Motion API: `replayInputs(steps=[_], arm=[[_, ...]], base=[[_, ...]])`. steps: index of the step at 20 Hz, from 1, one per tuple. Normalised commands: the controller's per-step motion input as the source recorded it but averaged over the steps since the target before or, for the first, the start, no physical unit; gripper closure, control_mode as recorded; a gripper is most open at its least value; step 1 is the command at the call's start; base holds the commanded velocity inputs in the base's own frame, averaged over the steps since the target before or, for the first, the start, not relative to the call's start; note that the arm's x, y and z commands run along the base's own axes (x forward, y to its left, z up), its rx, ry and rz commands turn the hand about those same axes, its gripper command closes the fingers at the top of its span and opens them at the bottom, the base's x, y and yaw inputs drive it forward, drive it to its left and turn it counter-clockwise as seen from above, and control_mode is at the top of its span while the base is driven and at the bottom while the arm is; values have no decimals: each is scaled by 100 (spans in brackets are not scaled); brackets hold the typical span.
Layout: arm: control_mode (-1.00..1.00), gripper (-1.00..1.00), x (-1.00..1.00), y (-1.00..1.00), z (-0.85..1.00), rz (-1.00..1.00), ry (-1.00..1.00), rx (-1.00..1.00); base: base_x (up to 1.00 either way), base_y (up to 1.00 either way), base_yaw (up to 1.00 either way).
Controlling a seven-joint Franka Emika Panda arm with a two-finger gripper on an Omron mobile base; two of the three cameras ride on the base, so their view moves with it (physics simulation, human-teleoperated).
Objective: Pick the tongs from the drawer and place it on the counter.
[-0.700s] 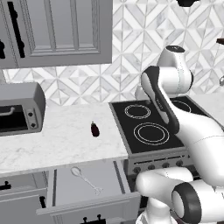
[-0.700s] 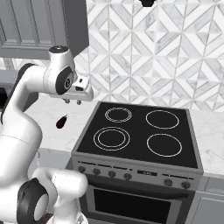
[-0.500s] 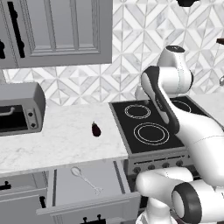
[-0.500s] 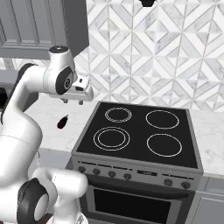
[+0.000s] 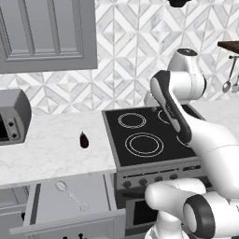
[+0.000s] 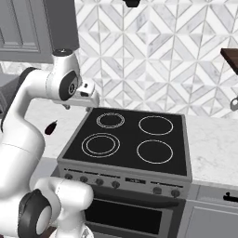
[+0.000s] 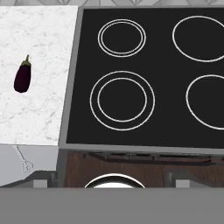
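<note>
Worktop: the white marble worktop [image 5: 46, 149] lies below and to the left of the jaws, beside the black stovetop [image 6: 130, 144].
Drawer: the drawer [image 5: 46, 200] stands pulled out under the worktop edge, low and well apart from the jaws.
Gripper: the gripper [image 6: 88, 95] hangs high over the stovetop's left edge, looking down; whether the jaws are open or closed I cannot tell.
Eggplant: a small dark eggplant [image 7: 22, 76] rests on the worktop, left of the jaws.
Tongs: the tongs [image 5: 71, 196] lie flat on the drawer floor, round end toward the back. They look thin, light, stiff and slippery metal; the slim shaft at mid-length seems the best hold.
Writing: no brand, label or lettering can be read anywhere.
</note>
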Motion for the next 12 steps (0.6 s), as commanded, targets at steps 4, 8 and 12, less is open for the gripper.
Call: replayInputs(steps=[4,8,12], arm=[[100,-100,0,0,0,0,0,0],[100,-100,0,0,0,0,0,0],[100,-100,0,0,0,0,0,0]], base=[[33,-11,0],[44,0,0],[54,4,0]])
